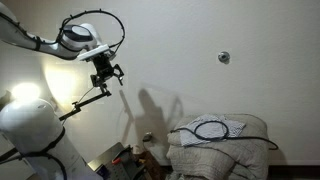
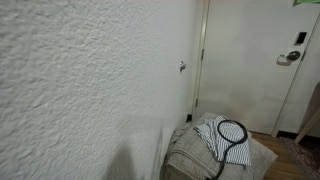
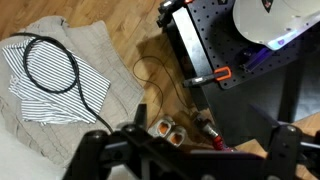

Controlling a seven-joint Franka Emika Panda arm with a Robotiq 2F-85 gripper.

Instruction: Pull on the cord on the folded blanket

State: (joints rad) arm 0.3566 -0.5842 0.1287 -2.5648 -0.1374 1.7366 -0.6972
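In an exterior view my tool (image 1: 106,72) hangs high at the left in front of the wall, jaws spread and nothing between them. The blanket (image 1: 222,150) lies well apart from it, toward 4 o'clock, as a bulky heap. The cord (image 1: 196,129) lies in an oval loop on top of it, with an end trailing off to the right.

In an exterior view a rough wall fills the left. The blanket (image 2: 200,155) sits low by the door (image 2: 250,60), and the cord (image 2: 219,131) is looped over its striped patch (image 2: 212,135).

In the wrist view the blanket (image 3: 100,45) is at 9 o'clock. The cord (image 3: 44,38) rings the striped patch (image 3: 45,75), and one tail runs toward 5 o'clock. A thin wire (image 3: 150,75) curls on the wood floor (image 3: 120,15) at the middle. A black rack (image 3: 195,40) with an orange clamp (image 3: 222,73) stands at 1 o'clock. My tool (image 3: 190,150) spans the bottom edge, released, with its fingers (image 3: 90,150) wide apart and clear of the cord.
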